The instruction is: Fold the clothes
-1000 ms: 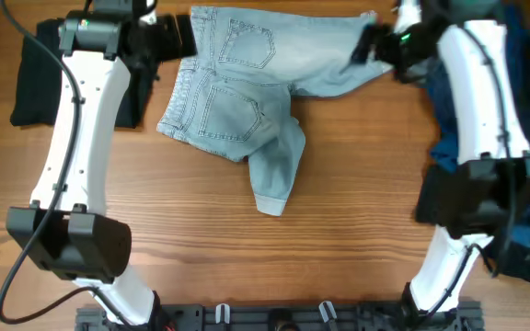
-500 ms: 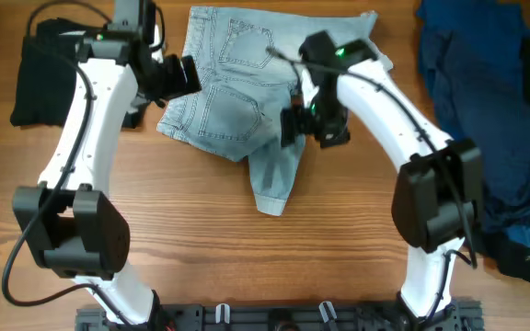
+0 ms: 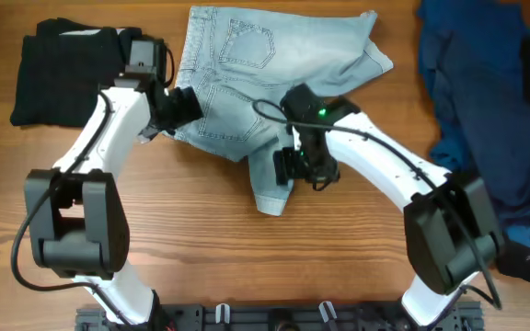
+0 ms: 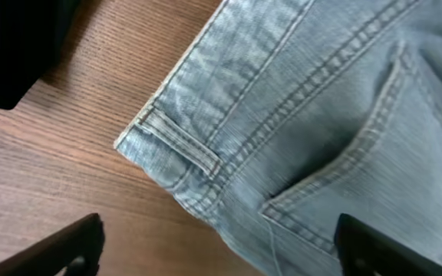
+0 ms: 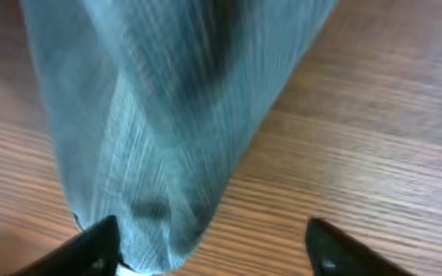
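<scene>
Pale blue denim shorts (image 3: 247,83) lie spread at the table's back middle, pockets up, one leg (image 3: 272,184) hanging toward the front. My left gripper (image 3: 180,106) is open above the shorts' left waistband corner (image 4: 167,138). My right gripper (image 3: 293,170) is open above the front leg (image 5: 152,115), its fingers straddling the leg's right edge. A black garment (image 3: 63,74) lies folded at the back left. A dark navy garment (image 3: 486,101) lies heaped at the right.
Bare wood table (image 3: 201,248) fills the front. The black garment's corner (image 4: 14,46) shows near the left fingers. The navy heap reaches down the right edge to the front right.
Both arms have swung down from the table's back. The right gripper came from the shorts' right end to the front leg. The left gripper moved to the waistband corner.
</scene>
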Motion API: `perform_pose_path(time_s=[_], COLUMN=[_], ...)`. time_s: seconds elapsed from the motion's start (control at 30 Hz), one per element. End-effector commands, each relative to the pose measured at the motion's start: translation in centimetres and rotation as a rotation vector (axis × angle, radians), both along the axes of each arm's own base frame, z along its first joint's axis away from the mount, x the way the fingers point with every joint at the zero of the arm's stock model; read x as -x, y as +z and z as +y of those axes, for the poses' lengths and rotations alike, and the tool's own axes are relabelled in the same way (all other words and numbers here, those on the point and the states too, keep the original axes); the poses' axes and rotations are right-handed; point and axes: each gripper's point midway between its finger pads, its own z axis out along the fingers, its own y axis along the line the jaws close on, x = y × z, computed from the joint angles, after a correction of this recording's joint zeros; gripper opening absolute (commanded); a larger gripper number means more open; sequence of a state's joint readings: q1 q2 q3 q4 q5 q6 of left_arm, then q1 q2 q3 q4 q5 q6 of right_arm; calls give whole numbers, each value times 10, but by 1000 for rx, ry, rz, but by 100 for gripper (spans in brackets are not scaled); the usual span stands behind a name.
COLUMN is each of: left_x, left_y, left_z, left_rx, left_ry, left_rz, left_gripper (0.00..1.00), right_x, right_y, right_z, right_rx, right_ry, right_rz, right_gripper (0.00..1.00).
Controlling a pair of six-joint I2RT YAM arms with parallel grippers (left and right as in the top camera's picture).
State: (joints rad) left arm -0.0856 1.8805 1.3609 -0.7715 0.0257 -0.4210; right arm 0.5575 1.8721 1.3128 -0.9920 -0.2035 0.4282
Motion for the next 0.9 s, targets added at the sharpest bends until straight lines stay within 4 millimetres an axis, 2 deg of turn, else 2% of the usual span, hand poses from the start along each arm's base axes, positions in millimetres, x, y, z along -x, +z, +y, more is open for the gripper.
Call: perform_pose_path(time_s=[0.0, 0.37, 0.4, 0.47, 0.5, 0.6, 0.67, 0.73, 0.87], left_x=[3, -5, -4, -1, 1, 1, -1, 1, 3], left_y=[-13, -23, -26, -33, -36, -41, -42, -44, -54], left_z=[11, 21, 21, 21, 21, 21, 21, 20, 24], left_rx=[-45, -104, -104, -106, -106, -107, -105, -104, -118], left_ry=[31, 49, 49, 48, 47, 47, 47, 46, 50], left_rz=[4, -21, -15, -1, 6, 10, 6, 13, 28], left_gripper=[88, 83, 80, 68, 66, 66, 62, 57, 56], right_x=[2, -3, -3, -2, -2, 0, 0, 0, -1], right_y=[2, 2, 2, 1, 1, 0, -1, -1, -1], right_z=[13, 17, 17, 17, 16, 15, 15, 15, 16], right_rx=[-28, -26, -25, -24, -24, -19, -18, -18, -21], right_ry=[10, -4, -5, -6, -6, -6, -6, -7, -14], right_rz=[-19, -45, -44, -43, -41, -35, -34, -34, -38], right_gripper=[70, 70, 70, 70, 70, 67, 63, 63, 63])
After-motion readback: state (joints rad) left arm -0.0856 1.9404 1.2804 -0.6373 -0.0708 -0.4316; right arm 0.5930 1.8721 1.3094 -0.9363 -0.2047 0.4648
